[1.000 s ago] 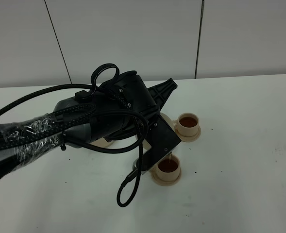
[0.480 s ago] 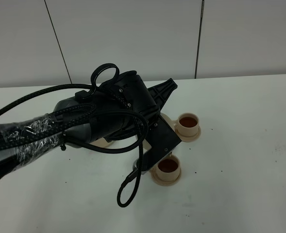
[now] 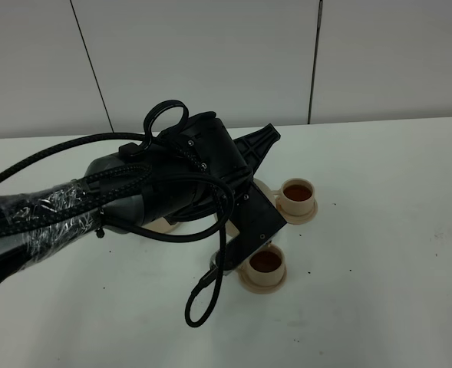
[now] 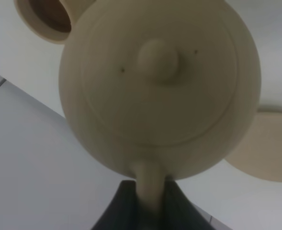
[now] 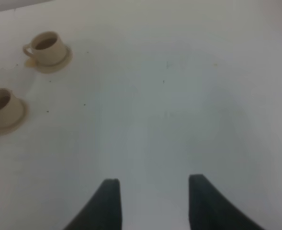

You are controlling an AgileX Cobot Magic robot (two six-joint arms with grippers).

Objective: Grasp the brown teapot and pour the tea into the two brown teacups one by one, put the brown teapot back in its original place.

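Note:
The brown teapot [image 4: 157, 81] fills the left wrist view, lid and knob towards the camera. My left gripper [image 4: 148, 203] is shut on its loop handle and holds it in the air. In the high view my left arm [image 3: 187, 180] covers the teapot. The two brown teacups both hold dark tea on their small saucers: the far one [image 3: 296, 196] and the near one [image 3: 265, 265], which lies just beside the wrist. The wide saucer [image 4: 267, 148] lies bare below the pot; only its edge [image 3: 161, 225] peeks out under the arm. My right gripper [image 5: 152, 203] hangs open over bare table, away from both cups [image 5: 47, 48] [image 5: 1, 108].
The white table [image 3: 379, 253] meets a pale panelled wall [image 3: 210, 54] at the back. Loose black cables [image 3: 202, 299] droop from the left arm near the near cup. A few dark specks lie on the table around the cups.
The left wrist has shifted very slightly over the near cup. A thin trickle seen above that cup a second ago no longer shows. The right gripper's earlier pose is not shown.

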